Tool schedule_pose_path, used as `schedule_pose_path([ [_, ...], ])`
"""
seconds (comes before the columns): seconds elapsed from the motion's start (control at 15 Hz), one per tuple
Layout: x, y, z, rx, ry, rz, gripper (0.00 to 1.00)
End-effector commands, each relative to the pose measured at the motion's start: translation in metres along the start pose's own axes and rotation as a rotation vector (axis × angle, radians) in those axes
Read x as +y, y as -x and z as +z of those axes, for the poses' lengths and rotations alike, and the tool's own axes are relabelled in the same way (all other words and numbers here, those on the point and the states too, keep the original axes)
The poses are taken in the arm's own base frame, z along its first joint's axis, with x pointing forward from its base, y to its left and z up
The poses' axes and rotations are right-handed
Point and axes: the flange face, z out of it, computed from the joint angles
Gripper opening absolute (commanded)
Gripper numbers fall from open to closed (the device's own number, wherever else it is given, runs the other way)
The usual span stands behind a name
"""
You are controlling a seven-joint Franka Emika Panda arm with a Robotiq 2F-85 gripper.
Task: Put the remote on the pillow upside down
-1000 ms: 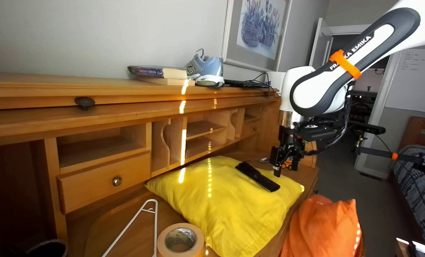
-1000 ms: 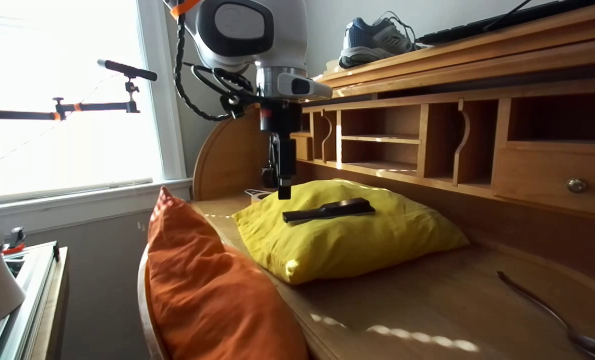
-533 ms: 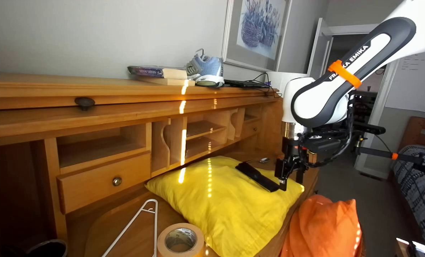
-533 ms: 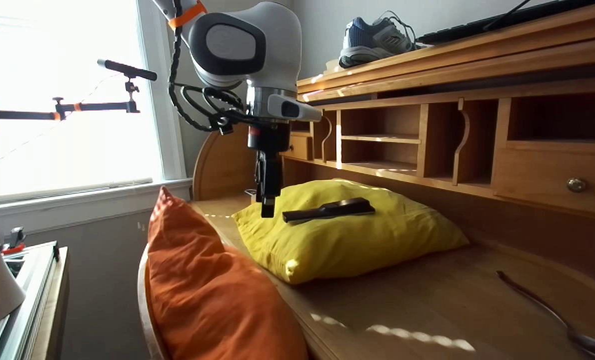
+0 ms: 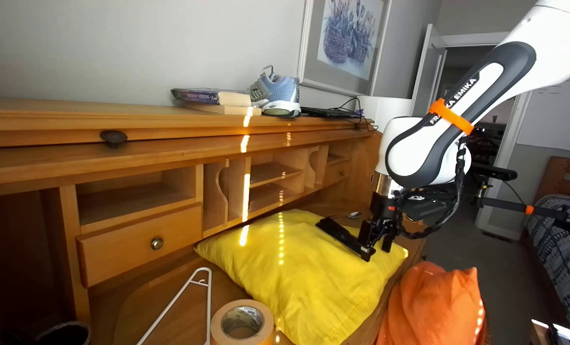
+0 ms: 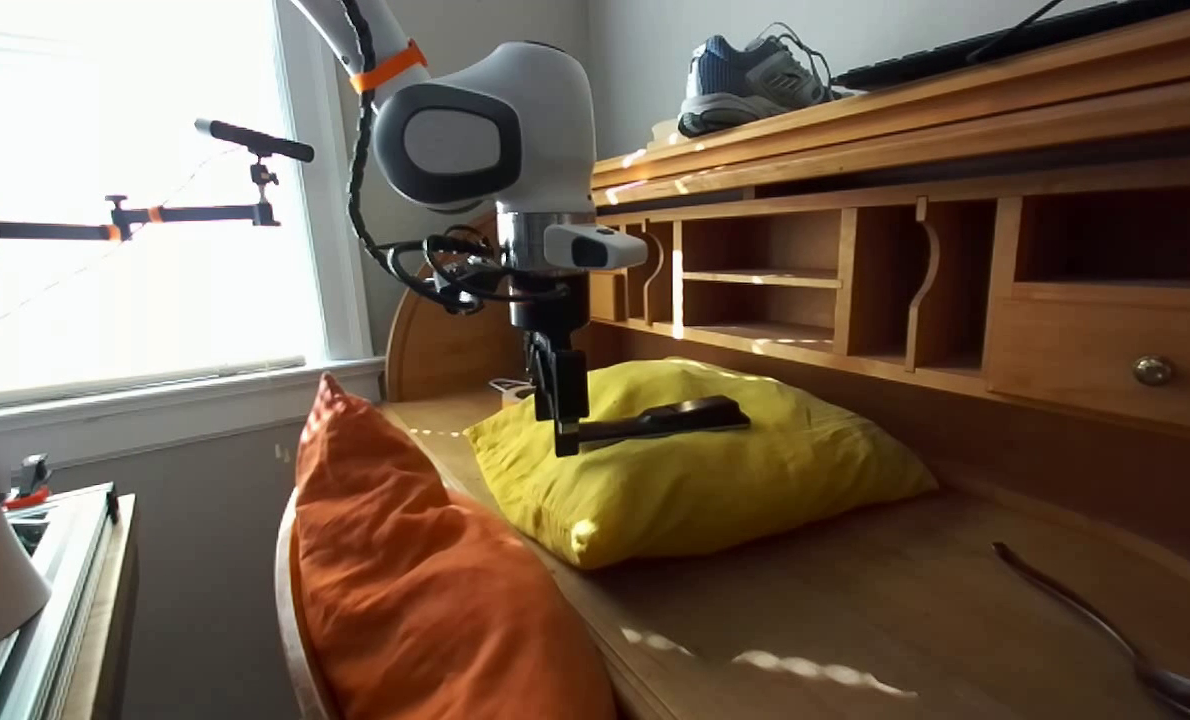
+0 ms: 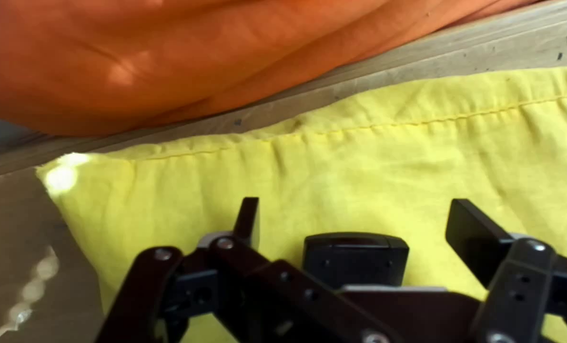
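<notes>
- I am holding my gripper (image 7: 355,224) low over the yellow pillow (image 5: 299,278), its 2 fingers (image 7: 474,238) standing wide apart, with cloth showing between each and the remote (image 6: 675,418).
- The remote is lying on top of the yellow pillow, 1 end sitting between my fingers in the wrist view; which face is pointing up, I cannot tell.
- The yellow pillow is resting on a wooden desk (image 6: 855,590), where spots of sunlight (image 6: 815,675) are falling.
- A white hanger (image 5: 209,306) and a roll of tape (image 5: 243,303) are lying near the yellow pillow.
- A shoe (image 5: 280,91) and books (image 5: 213,98) are sitting on top of the desk.
- An orange pillow (image 5: 431,304) is sitting just beside the desk's edge.
- A framed picture (image 5: 345,43) is hanging on the wall (image 5: 146,48), and a window (image 6: 125,120) is glowing.
</notes>
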Motion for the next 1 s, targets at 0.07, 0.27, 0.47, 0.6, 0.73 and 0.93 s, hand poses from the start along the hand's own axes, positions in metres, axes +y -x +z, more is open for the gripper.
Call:
schedule_pose_path([
  [0.07,-0.008,0.0,0.012,0.062,-0.04,-0.031,1.0],
  [0.27,-0.015,-0.005,0.015,0.101,-0.051,-0.054,1.0],
  [0.47,-0.016,-0.009,0.016,0.136,-0.048,-0.079,1.0],
  [0.6,-0.014,-0.011,0.017,0.148,-0.041,-0.092,1.0],
  [0.73,-0.011,-0.012,0.02,0.155,-0.028,-0.099,0.73],
  [0.93,-0.007,-0.013,0.023,0.163,-0.02,-0.1,0.62],
])
